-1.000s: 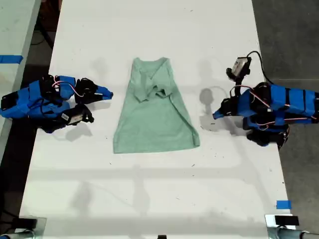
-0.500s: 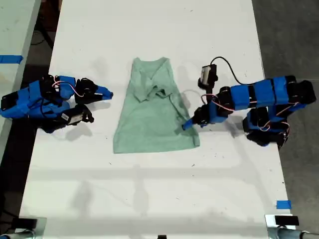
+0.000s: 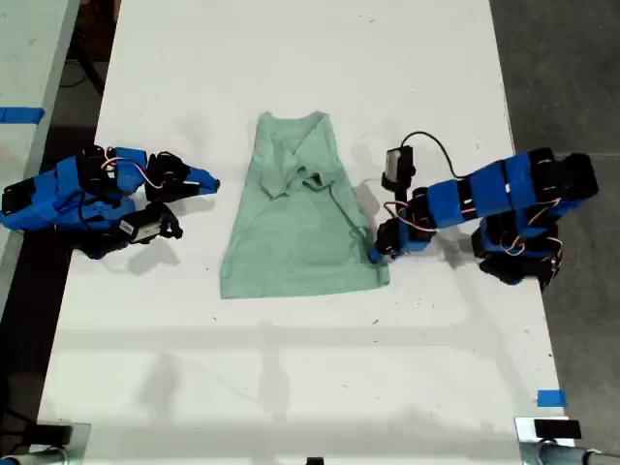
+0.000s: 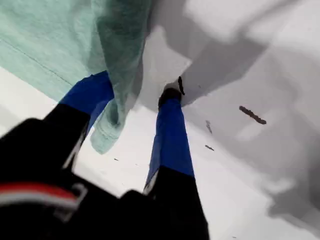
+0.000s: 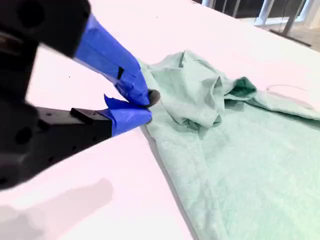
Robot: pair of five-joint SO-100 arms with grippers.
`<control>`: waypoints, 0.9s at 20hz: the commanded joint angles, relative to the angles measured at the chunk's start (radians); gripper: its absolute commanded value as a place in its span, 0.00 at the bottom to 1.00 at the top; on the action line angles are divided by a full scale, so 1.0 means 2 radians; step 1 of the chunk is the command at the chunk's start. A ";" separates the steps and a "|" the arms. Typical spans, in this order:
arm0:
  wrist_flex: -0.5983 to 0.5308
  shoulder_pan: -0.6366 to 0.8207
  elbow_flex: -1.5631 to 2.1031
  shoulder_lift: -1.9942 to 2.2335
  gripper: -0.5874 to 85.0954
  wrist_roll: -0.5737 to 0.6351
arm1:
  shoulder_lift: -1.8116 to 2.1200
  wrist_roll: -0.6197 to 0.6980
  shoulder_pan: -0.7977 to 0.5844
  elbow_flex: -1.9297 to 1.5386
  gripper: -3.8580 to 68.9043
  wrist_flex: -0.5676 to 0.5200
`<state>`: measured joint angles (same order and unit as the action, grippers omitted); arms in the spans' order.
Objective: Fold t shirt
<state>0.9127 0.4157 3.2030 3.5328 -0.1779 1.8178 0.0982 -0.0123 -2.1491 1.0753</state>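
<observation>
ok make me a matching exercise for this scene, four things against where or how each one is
Things:
1. t-shirt
2. my first end effector
3. my second end effector
4. blue tape

Places or states:
a. shut, clear of the cloth
b. exterior view's lower right
c. open at the hem corner
d. spread flat in the middle of the table

Pairs: 1-d, 2-c, 3-a, 4-b

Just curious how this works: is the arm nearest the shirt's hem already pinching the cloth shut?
No: my first gripper is open, one finger under the t shirt edge, the other on the bare table.
</observation>
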 commanded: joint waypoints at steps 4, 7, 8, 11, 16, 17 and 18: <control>0.000 -0.008 0.008 0.002 0.00 0.004 | -0.033 -0.001 0.003 0.041 0.16 0.016; 0.000 -0.008 0.008 0.002 0.00 0.004 | -0.046 -0.006 0.004 0.061 0.07 0.038; 0.000 -0.008 0.008 0.002 0.00 0.004 | -0.046 -0.012 0.005 0.076 0.07 0.059; 0.000 -0.007 0.008 0.002 0.00 0.004 | -0.050 -0.019 0.009 0.161 0.07 0.147; 0.000 -0.007 0.008 0.002 0.00 0.003 | -0.109 0.028 0.008 0.347 0.07 0.217; 0.000 -0.006 0.008 0.002 0.00 0.003 | -0.134 0.041 0.010 0.389 0.07 0.222; 0.000 -0.006 0.008 0.002 0.00 0.003 | -0.160 0.051 0.011 0.427 0.07 0.225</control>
<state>0.9127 0.4157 3.2030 3.5328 -0.1749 1.5401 0.1580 -0.0061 -1.4726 1.5064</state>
